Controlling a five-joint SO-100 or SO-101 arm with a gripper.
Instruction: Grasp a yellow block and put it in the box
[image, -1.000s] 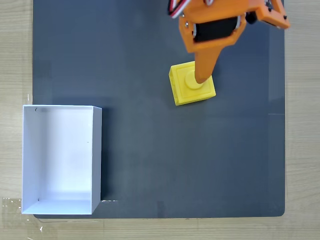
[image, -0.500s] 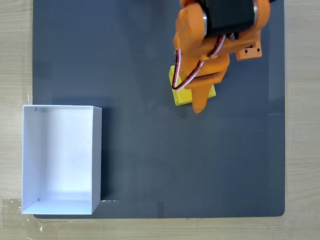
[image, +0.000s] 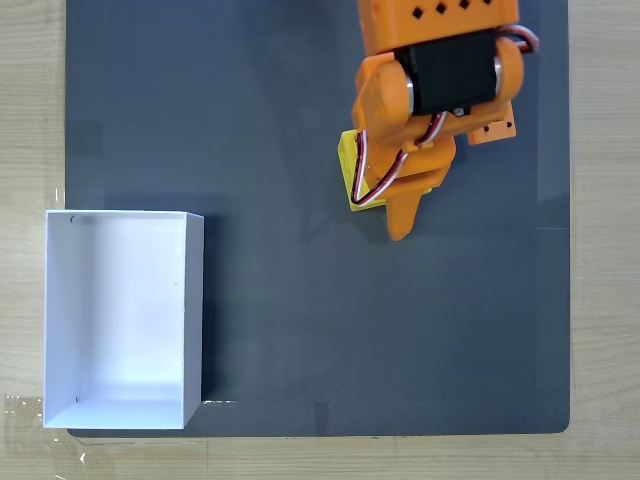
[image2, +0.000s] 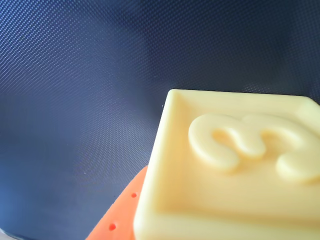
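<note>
We see the orange gripper (image: 400, 215) has come down low over the yellow block (image: 347, 160), which a second ago we could see whole with only one finger over it, and now just its left edge peeks out in the fixed view. In the wrist view the yellow block (image2: 235, 170) is very close, with an orange finger (image2: 117, 217) right by its near side, but we cannot tell if the gripper is squeezing it or not. The block sits on the dark mat (image: 300, 300), far to the right of the white box (image: 194, 300), so we think the grab comes next, and the carry to the box is not done yet.

Dark grey mat (image: 300, 300) lies on a light wooden table (image: 30, 100)
</note>
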